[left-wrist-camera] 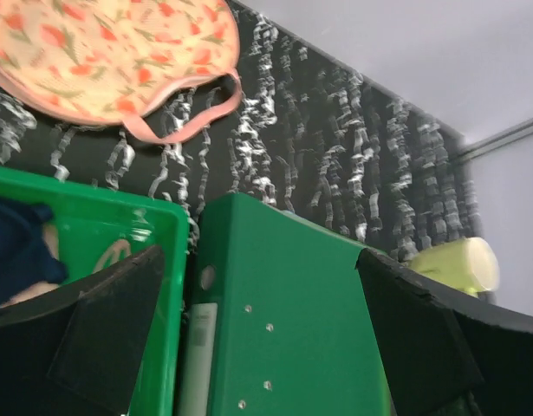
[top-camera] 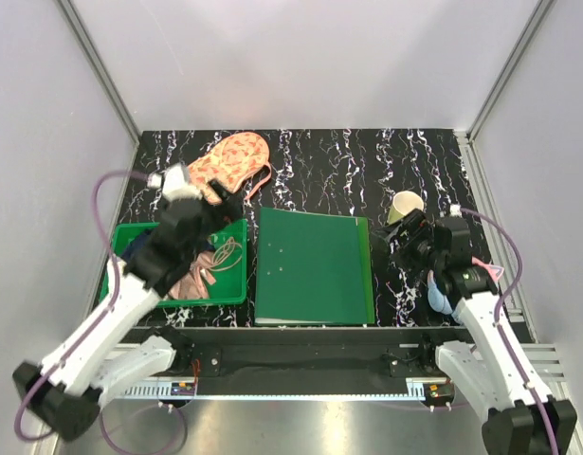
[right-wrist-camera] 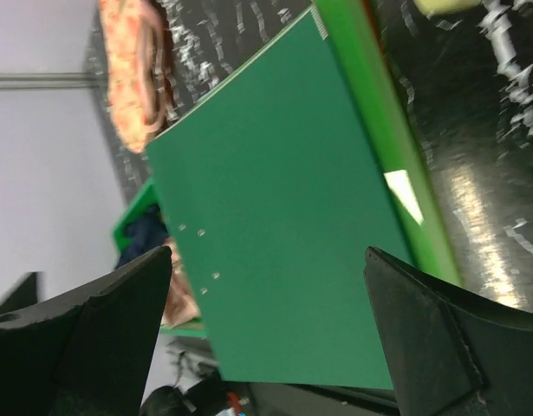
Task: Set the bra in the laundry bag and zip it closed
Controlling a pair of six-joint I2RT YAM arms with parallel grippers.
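The bra (top-camera: 198, 281) lies crumpled in a green bin (top-camera: 232, 296), next to a dark blue cloth (top-camera: 139, 248). In the right wrist view a bit of the bra (right-wrist-camera: 179, 299) shows behind the binder's edge. The laundry bag (top-camera: 236, 161), peach with red motifs, lies on the table behind the bin; the left wrist view shows the laundry bag (left-wrist-camera: 110, 61) with its pink-edged rim. My left gripper (top-camera: 225, 210) hangs open over the bin's far right corner, its fingers (left-wrist-camera: 110, 329) spread wide with nothing between them. My right gripper (top-camera: 397, 242) is open too, right of the binder, and empty.
A large green ring binder (top-camera: 313, 267) lies flat between the bin and the right arm. A pale yellow-green cup (top-camera: 405, 206) stands upright just behind the right gripper. A light blue object (top-camera: 441, 296) sits under the right arm. White walls enclose the table.
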